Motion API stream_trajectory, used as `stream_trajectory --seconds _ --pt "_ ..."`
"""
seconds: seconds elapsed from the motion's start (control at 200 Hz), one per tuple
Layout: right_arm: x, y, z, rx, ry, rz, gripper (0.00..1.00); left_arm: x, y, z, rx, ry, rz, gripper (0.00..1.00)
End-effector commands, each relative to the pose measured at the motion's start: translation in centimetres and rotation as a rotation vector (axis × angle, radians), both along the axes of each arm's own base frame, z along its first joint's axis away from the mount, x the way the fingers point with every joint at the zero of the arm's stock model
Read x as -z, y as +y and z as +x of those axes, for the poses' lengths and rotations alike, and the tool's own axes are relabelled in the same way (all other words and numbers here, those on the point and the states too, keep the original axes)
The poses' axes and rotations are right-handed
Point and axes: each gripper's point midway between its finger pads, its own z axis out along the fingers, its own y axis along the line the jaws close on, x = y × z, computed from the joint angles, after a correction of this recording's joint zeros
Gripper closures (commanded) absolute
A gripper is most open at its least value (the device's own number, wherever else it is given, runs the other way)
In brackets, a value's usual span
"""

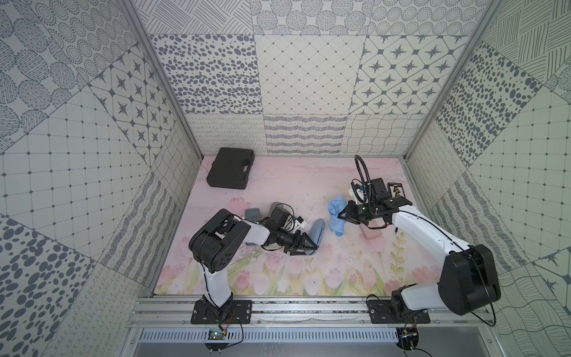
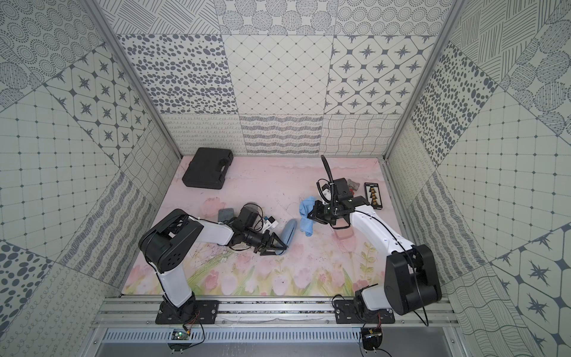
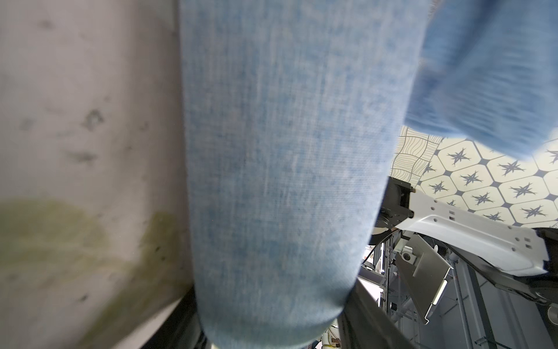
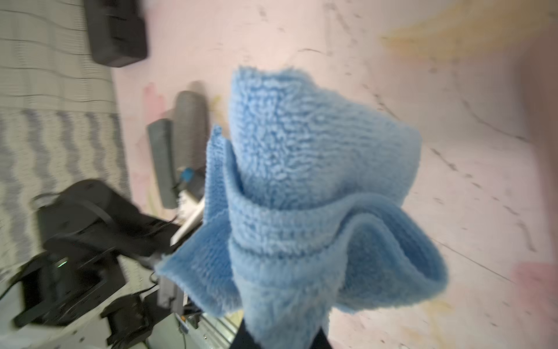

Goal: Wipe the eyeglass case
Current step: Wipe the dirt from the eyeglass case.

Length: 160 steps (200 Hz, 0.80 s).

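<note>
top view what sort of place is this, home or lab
Probably a lab robot booth, not a home: patterned wall panels enclose a flower-print mat, and two robot arms are bolted to an aluminium rail.

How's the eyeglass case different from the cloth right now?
The eyeglass case is a smooth, grey-blue woven oblong; the cloth is fluffy, crumpled and lighter blue. The case is gripped at one end by the left tool; the cloth hangs bunched from the right tool. Both are blue and held.
</note>
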Motion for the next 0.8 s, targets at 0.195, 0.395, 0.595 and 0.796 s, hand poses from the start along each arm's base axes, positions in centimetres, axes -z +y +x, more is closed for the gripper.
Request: stream_trajectory --seconds 0.195,0.395,0.595,0.796 --pt "5.3 -2.0 0.4 -0.167 0.028 -0.488 1.00 -2.1 -2.4 -0.5 0.017 0.049 -0.190 1.00" --pt "7.0 3.2 -1.9 -0.316 0.019 -0.415 1.00 1.0 -1.4 -0.1 -0.042 0.073 -0.099 1.00" --pt "7.8 8.4 -5.7 -0.445 0.041 -0.267 1.00 1.5 -0.6 0.1 -0.037 0.056 -0.029 1.00" --pt "3.7 12.1 -10.9 -0.634 -0.049 0.012 1.00 1.9 -0.2 0.8 -0.055 0.047 0.006 1.00"
